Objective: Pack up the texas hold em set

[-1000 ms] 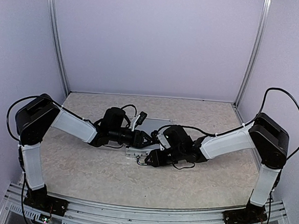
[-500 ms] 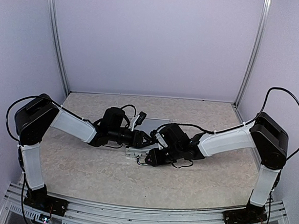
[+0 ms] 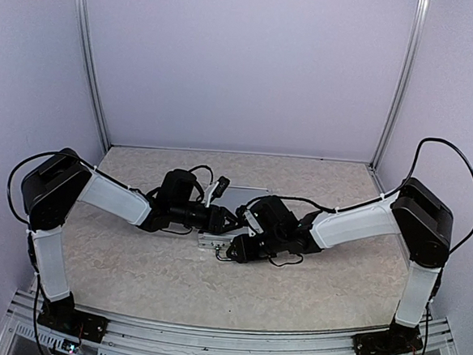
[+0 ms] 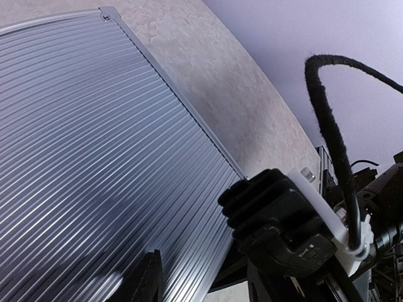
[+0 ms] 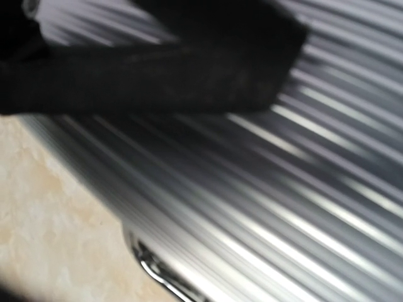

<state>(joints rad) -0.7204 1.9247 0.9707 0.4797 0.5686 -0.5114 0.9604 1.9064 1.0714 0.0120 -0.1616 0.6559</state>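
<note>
We see a bench [image 3: 132,272] with a pale, marbled beige top, which also shows in both wrist views. Behind it stands a plain lavender back wall [image 3: 244,64], framed by a left metal post [image 3: 90,62] and a right metal post [image 3: 399,83]. A ribbed metal rail [image 3: 225,345] runs along the bench's near edge.

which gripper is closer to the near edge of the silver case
Right. The right gripper is at the case's near edge; the left gripper is farther back, over its ribbed lid.
</note>
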